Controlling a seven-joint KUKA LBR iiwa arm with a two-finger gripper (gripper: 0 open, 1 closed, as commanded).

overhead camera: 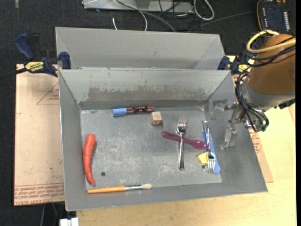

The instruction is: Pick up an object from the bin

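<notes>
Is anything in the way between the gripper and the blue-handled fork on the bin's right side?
Nothing visible. The gripper hangs just right of the blue-handled fork, with only bare bin floor between them. A purple spoon and a small yellow piece lie against its left side.

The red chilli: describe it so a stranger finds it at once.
In the grey metal bin, look by the view's left wall. The red chilli lies there, its tip near the orange-handled paintbrush; it alone is plump, curved and tapering.
</notes>
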